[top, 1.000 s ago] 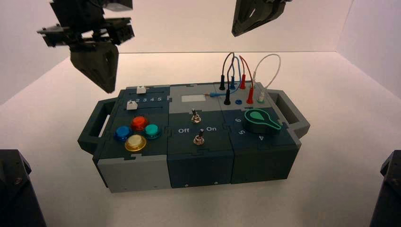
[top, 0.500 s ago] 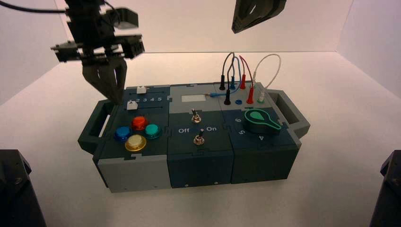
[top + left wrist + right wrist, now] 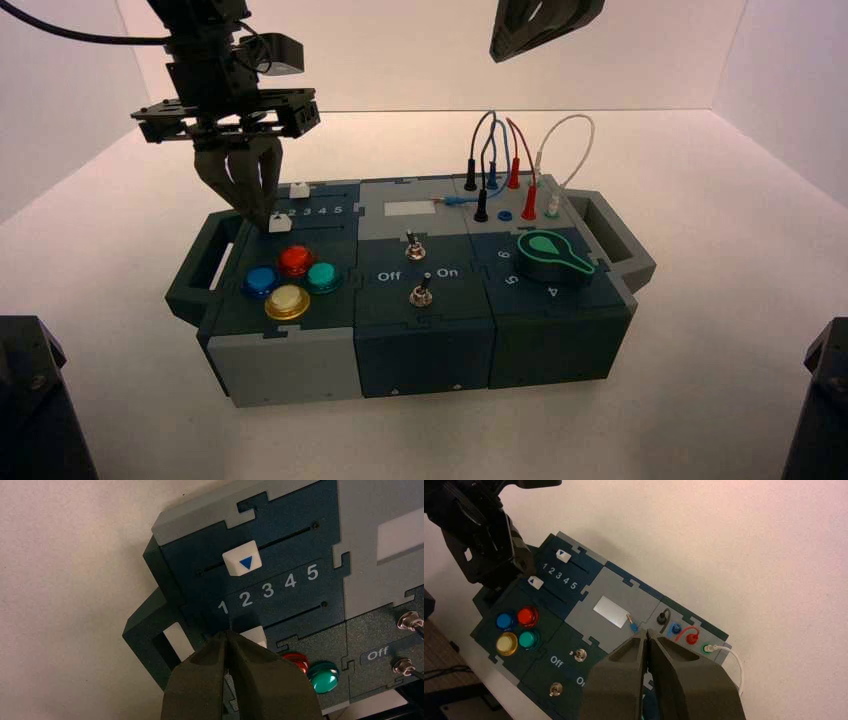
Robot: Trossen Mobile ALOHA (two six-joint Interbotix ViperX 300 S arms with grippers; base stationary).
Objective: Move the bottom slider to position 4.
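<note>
Closed left claw lined up beside bottom slider, push to 4 likely next

Bottom slider, small white cube-shaped knob with blue arrow [image 3: 535, 582], sits near the low-number end of its straight dark slot track [image 3: 295, 616], short of the small white printed numeral 4 [image 3: 290, 580] on the dark teal panel. Left claw, dark tapered fingers [image 3: 227, 636], is closed, empty, tips just beside the knob on the low-number side; contact can't be told. Placement probably for shoving the knob along the track toward 4, no grip needed; closed tips make one solid pusher. Risk: slipping over the knob or overshooting to 5.

Right claw, same dark type [image 3: 647, 634], closed, empty, parked above the box's far side, likely kept out of the way.

Vs. earlier high view: left claw has come right and down, from off the panel's left edge to the knob. Slider unmoved. Right arm about the same.
</note>
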